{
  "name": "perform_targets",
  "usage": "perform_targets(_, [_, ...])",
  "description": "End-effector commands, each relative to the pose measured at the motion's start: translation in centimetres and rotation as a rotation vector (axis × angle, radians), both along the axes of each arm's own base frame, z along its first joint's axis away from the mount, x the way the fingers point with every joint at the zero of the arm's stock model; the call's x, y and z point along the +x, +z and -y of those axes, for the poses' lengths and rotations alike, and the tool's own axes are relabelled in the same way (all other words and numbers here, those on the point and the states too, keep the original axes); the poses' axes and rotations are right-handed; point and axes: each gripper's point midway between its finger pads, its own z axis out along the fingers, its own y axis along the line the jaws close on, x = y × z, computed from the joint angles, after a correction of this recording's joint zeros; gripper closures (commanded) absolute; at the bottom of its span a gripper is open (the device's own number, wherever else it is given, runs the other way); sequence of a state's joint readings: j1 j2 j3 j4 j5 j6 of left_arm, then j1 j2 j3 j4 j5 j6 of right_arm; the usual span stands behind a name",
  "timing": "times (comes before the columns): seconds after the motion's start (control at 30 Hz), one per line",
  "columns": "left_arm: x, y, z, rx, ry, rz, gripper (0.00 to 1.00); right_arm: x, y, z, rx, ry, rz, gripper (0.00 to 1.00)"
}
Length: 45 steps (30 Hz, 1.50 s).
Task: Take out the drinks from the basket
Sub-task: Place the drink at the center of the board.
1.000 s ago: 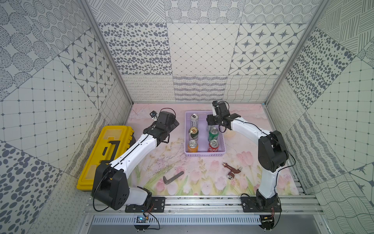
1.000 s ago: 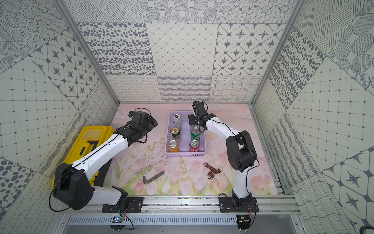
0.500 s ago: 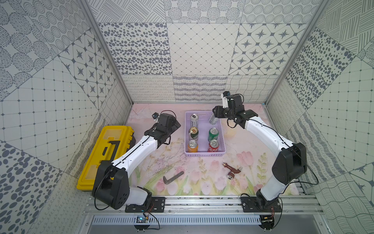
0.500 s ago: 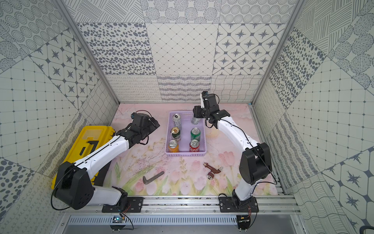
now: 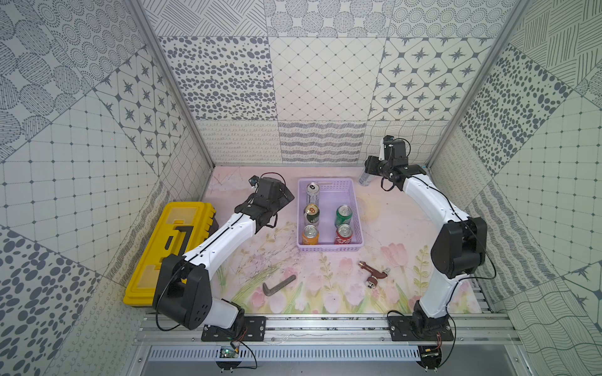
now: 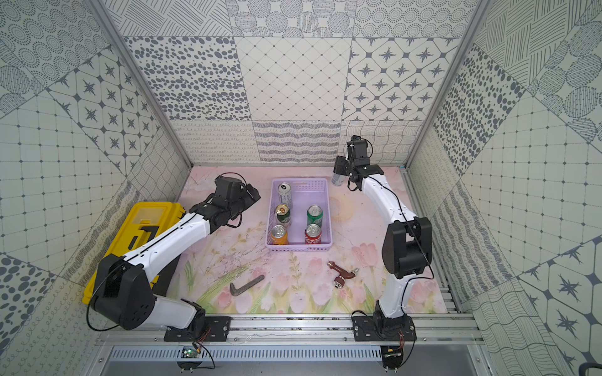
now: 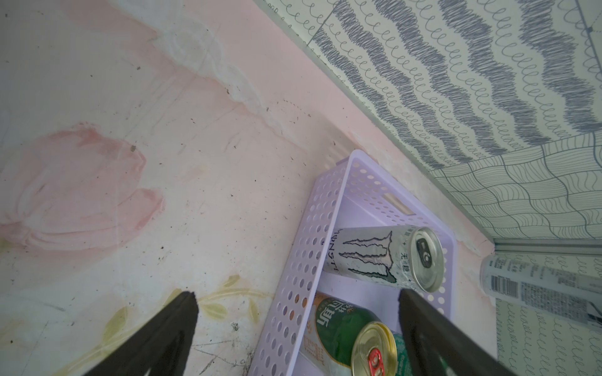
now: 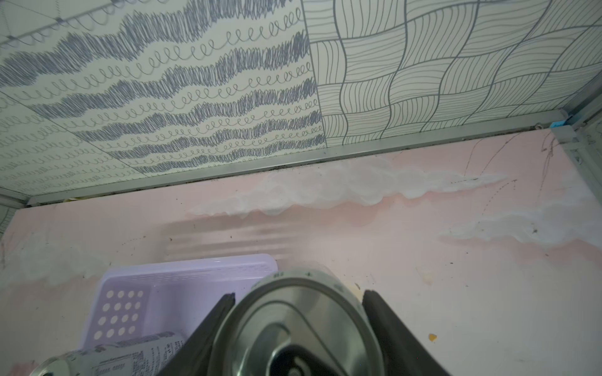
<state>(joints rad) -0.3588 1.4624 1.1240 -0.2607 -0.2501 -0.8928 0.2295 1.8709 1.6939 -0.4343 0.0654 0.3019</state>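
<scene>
Right end effector (image 8: 298, 294): part closed, fingers (image 8: 211, 328) pressed on either side of a tall slim silver-white can (image 8: 293, 325), whose round metal end fills the gap between them

In a top view I see that held can (image 5: 364, 178) outside the basket (image 5: 329, 249), just beyond its far right corner and near the back wall; cannot tell whether it touches the worktop (image 5: 384, 228)

Left end effector (image 7: 298, 298): spread wide, gripping nothing, hovering just beside the basket's left long wall toward the far end

Five cans upright in the basket:
- left column, far to near: second slim silver can (image 5: 312, 192), dark green-white can with gold top (image 5: 311, 213), orange can (image 5: 309, 234)
- right column: green can (image 5: 343, 215), red can (image 5: 343, 233); far right spot bare
</scene>
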Motion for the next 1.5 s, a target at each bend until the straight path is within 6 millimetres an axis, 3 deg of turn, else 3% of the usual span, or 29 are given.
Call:
perform_targets(0.0, [-0.4, 1.2, 0.0, 0.189, -0.027, -0.001, 0.0, 2.6, 2.5, -0.7, -0.008, 0.015, 0.11, 0.54])
perform_targets(0.17, [-0.8, 2.5, 0.4, 0.351, -0.021, -0.012, 0.0, 4.4, 0.0, -1.0, -0.034, 0.012, 0.064, 0.54])
perform_targets(0.47, [0.7, 2.6, 2.3, 0.333, -0.089, -0.029, 0.0, 4.8, -4.2, -1.1, -0.18, -0.009, -0.012, 0.53])
perform_targets(0.7, [1.5, 1.7, 3.5, 0.304, -0.132, -0.051, 0.0, 4.4, -6.8, -1.9, -0.15, 0.0, -0.058, 0.49])
perform_targets(0.8, [1.7, 1.3, 3.5, 0.285, -0.14, -0.061, 0.0, 4.3, -7.5, -1.9, -0.135, -0.01, -0.071, 0.43])
perform_targets(0.9, [1.9, 1.3, 3.6, 0.282, -0.147, -0.056, 0.0, 4.1, -7.7, -1.8, -0.119, -0.017, -0.079, 0.3])
perform_targets(1.07, [2.0, 1.5, 3.8, 0.282, -0.163, -0.04, 0.0, 4.1, -6.6, -1.5, -0.094, -0.035, -0.056, 0.12])
perform_targets(1.1, [2.0, 1.5, 4.0, 0.282, -0.173, -0.042, 0.0, 4.1, -6.1, -1.4, -0.091, -0.039, -0.045, 0.03])
perform_targets(1.27, [2.7, 2.2, 5.7, 0.234, -0.234, -0.007, 0.0, 3.4, -2.0, -0.1, -0.072, -0.07, 0.03, 0.03])
perform_targets(1.4, [3.2, 2.6, 7.1, 0.215, -0.276, 0.016, 0.0, 1.5, 1.3, -0.2, -0.043, -0.058, 0.095, 0.03])
perform_targets(1.47, [3.5, 3.0, 8.0, 0.226, -0.3, 0.031, 0.0, 0.2, 2.0, -0.5, -0.037, -0.048, 0.114, 0.03])
